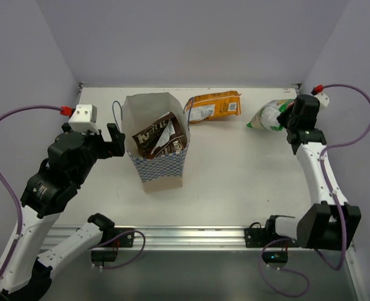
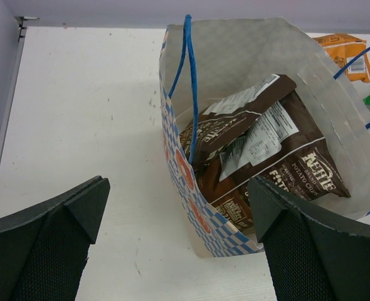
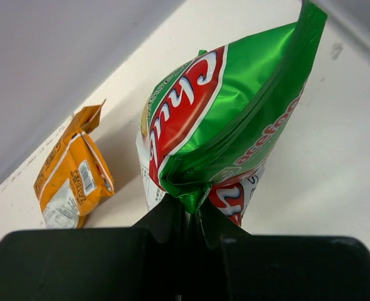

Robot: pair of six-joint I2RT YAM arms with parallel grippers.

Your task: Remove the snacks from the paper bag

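Jaws spread, the left gripper (image 1: 117, 142) hangs just left of the paper bag (image 1: 162, 172), which holds two brown Kettle chip packets (image 1: 162, 137). The orange packet (image 1: 215, 106) lies behind it. Far right, the right gripper (image 3: 188, 213) pinches the green-and-white packet (image 3: 222, 119) by its seam. Best to lower it flat, apart from the orange one, before letting go.

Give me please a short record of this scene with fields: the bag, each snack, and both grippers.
paper bag: upright, open at the top, left of the middle of the table
brown packets: two, inside the bag
orange packet: out, lying near the far edge, right of the bag
green packet: out, at the far right, pinched by one edge
left gripper: open, empty, beside the bag's left side
right gripper: shut on the green packet
left to take out: the two brown packets
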